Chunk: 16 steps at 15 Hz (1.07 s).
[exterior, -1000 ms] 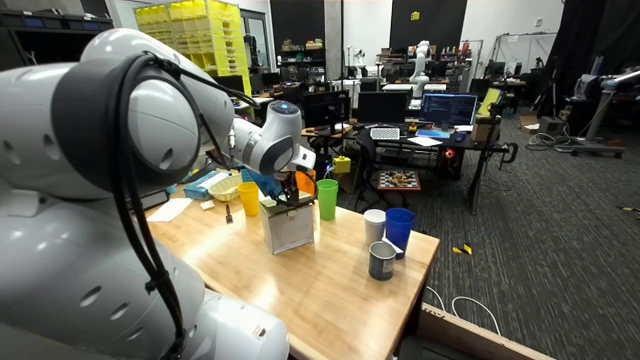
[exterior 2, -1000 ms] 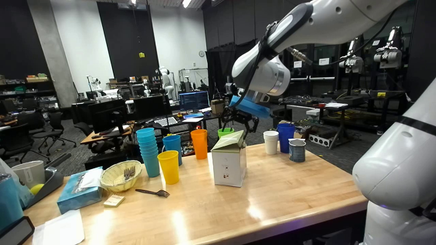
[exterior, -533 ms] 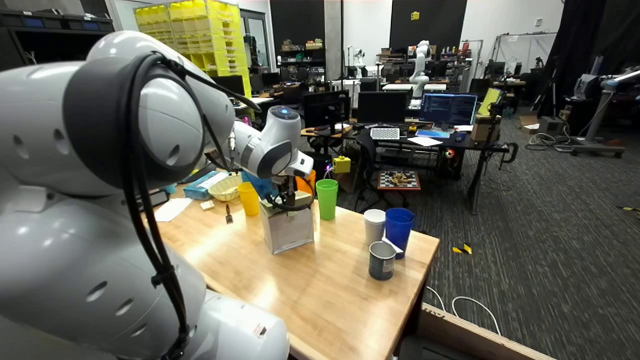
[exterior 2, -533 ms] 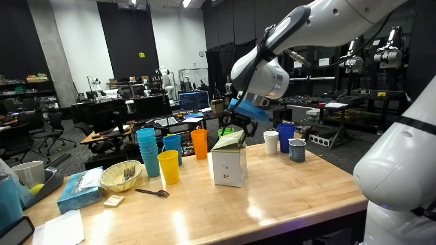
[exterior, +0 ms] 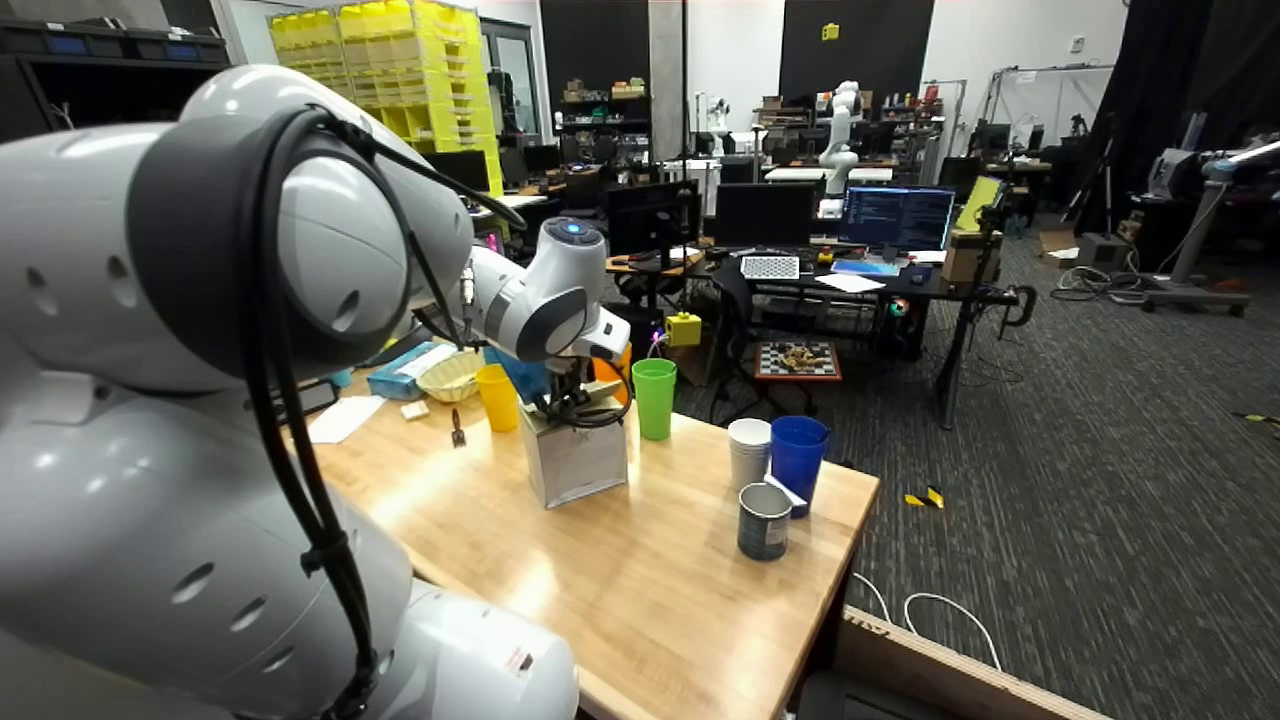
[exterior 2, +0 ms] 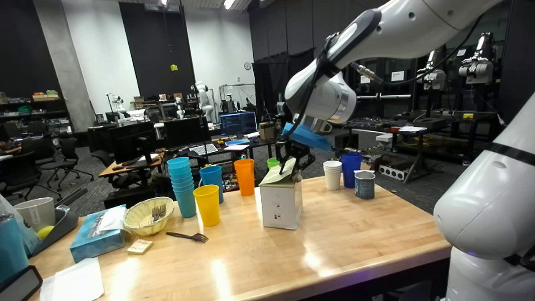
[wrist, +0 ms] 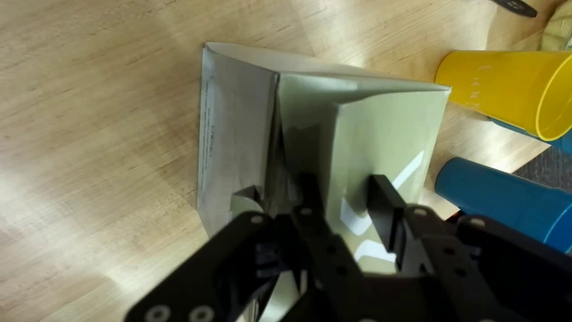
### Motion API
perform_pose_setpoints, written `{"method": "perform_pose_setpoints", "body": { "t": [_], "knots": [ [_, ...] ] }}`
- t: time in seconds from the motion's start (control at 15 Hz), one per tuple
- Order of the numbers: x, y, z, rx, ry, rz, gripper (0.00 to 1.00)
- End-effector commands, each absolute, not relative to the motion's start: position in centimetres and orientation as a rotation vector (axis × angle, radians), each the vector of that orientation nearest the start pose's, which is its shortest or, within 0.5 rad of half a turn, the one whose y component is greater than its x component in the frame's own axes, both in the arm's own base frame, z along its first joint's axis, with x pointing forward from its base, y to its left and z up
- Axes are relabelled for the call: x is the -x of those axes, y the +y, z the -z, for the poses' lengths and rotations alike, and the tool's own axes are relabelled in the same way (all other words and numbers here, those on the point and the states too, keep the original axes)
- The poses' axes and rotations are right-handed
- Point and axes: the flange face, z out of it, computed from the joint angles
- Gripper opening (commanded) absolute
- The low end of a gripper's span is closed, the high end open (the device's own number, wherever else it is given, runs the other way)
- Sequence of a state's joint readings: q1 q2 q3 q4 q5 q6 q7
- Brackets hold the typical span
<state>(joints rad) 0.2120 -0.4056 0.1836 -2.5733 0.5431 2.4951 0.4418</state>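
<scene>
In the wrist view we see black fingers (wrist: 384,201) standing apart on either side of the pale green flap (wrist: 397,125) of a white cardboard box (wrist: 237,120); whether they pinch the flap, we cannot tell. The box stands upright on the pale wooden worktop (exterior 2: 250,259). Only the exterior views show us the tall green plastic cup (exterior: 655,400) near it. Farther off, only an exterior view shows us dark brown forks (exterior 2: 159,212) lying in a pale yellow woven basket (exterior 2: 138,213).
</scene>
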Motion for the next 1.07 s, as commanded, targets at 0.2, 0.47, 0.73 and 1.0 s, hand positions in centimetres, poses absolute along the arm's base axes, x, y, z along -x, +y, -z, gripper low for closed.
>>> {"method": "perform_pose_setpoints", "body": {
  "t": [0.2,0.47,0.73,1.0],
  "knots": [
    [-39.6,16.1,-43.9,2.633,0.586,0.251,0.00],
    [-39.9,16.2,-45.0,2.634,0.575,0.267,0.08],
    [-40.0,16.2,-45.1,2.637,0.576,0.271,0.41],
    [-40.0,16.2,-45.3,2.660,0.570,0.278,0.68]
  ]
}}
